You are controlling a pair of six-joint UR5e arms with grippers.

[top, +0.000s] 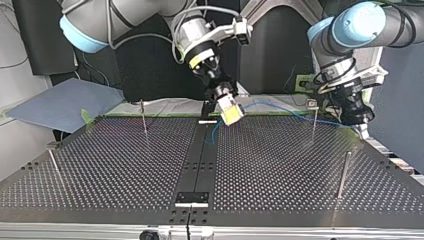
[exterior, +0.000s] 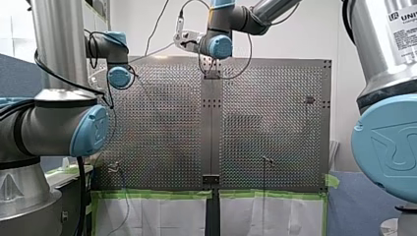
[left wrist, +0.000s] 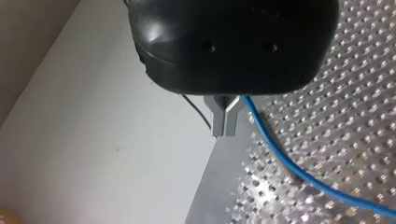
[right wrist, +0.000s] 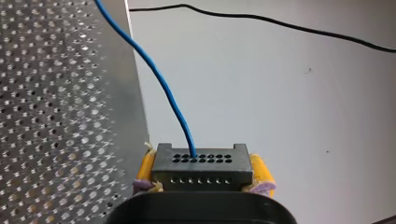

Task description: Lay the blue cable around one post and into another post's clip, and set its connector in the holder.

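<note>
Posts stand upright on perforated table, green tape along one edge.

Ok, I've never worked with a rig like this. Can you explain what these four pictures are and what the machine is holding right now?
You are looking at two robot arms working at a perforated metal table. The front view is shot from behind the arms. The top view faces them from across the table, so the sides are swapped there. The other two pictures come from cameras on the arms' wrists. My right hand, which has yellow pads, is shut on the black connector at the end of the blue cable. The cable runs along the table edge nearest the arms and passes right beside my left hand. I cannot tell whether that hand grips it. Thin posts stand on the table.
</note>
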